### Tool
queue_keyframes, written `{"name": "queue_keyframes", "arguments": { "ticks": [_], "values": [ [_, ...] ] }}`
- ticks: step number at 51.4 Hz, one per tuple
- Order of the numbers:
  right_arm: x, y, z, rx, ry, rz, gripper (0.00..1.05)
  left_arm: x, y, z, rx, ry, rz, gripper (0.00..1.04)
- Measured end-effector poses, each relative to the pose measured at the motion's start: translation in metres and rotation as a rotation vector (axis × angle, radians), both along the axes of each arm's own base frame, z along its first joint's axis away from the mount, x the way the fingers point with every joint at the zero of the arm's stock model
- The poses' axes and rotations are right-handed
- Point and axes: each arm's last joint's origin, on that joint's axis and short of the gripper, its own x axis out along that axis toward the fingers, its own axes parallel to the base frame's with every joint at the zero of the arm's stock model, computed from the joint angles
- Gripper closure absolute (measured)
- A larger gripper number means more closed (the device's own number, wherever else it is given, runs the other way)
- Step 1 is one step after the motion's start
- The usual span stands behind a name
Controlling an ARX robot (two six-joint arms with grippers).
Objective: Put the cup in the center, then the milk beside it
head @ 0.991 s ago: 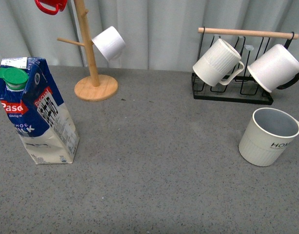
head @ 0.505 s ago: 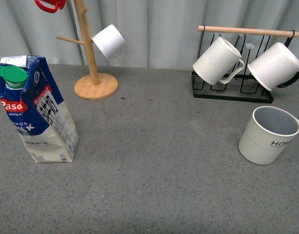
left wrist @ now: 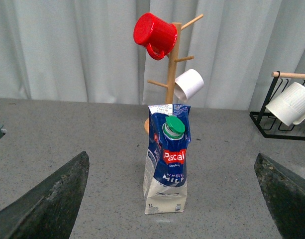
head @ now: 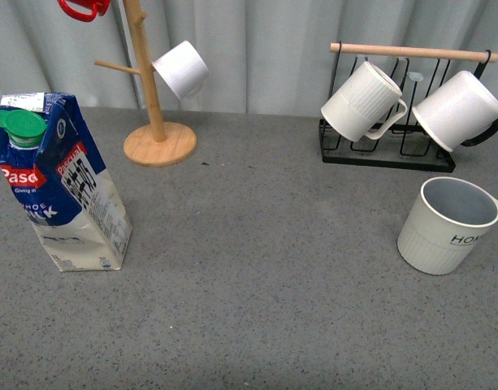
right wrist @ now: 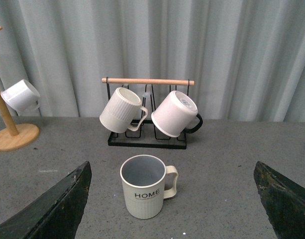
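full lettering on cup [right wrist: 145, 191], right wrist view only

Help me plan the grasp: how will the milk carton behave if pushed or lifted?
The milk carton stands tall on a narrow base, so a push near the top would probably tip it. Its creased lower walls suggest soft card that may give under a squeeze. The green cap is on, so spilling seems unlikely.

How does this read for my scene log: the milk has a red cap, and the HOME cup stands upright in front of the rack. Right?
Not quite. The left wrist view shows the milk has a green cap, not red. The rest holds: the cup stands upright in front of the rack.
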Motion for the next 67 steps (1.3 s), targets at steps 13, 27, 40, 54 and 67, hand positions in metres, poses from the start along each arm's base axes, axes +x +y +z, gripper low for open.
{"name": "queue_keyframes", "arguments": {
  "ticks": [13, 27, 40, 54, 67],
  "values": [
    [0.000, 0.000, 0.000, 0.000, 0.000, 0.000, 0.09, 0.000, 0.000, 0.000, 0.000, 0.000, 0.000, 0.07],
    [0.000, 0.000, 0.000, 0.000, 0.000, 0.000, 0.09, 0.000, 0.000, 0.000, 0.000, 0.000, 0.000, 0.07],
    [0.000, 0.000, 0.000, 0.000, 0.000, 0.000, 0.09, 0.000, 0.000, 0.000, 0.000, 0.000, 0.000, 0.07],
    [0.003, -0.002, -0.004, -0.156, 0.172, -0.182, 0.09, 0.000, 0.000, 0.000, 0.000, 0.000, 0.001, 0.07],
    [0.056, -0.014, 0.005, -0.101, 0.426, -0.096, 0.09, 0.000, 0.000, 0.000, 0.000, 0.000, 0.000, 0.07]
  ]
}}
